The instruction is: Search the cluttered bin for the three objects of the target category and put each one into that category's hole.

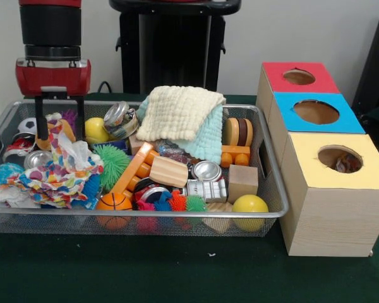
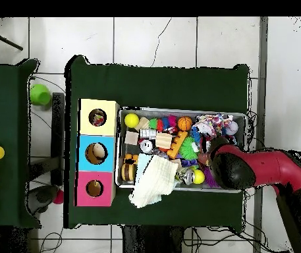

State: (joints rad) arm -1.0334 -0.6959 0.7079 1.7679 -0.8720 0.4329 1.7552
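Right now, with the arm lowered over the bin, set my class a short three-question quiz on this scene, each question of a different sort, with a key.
1. True or false: the yellow-topped box stands nearest the front camera, with the blue-topped box behind it and the red-topped box farthest.
2. Multiple choice: what drapes over the toys at the back of the bin? A) a cream and pale blue cloth B) a newspaper C) a plastic bag
3. Fill in: the gripper hangs over the bin's ____ end in the front view.

Key: 1 true; 2 A, the cloth; 3 left, just behind the multicoloured fabric bundle.
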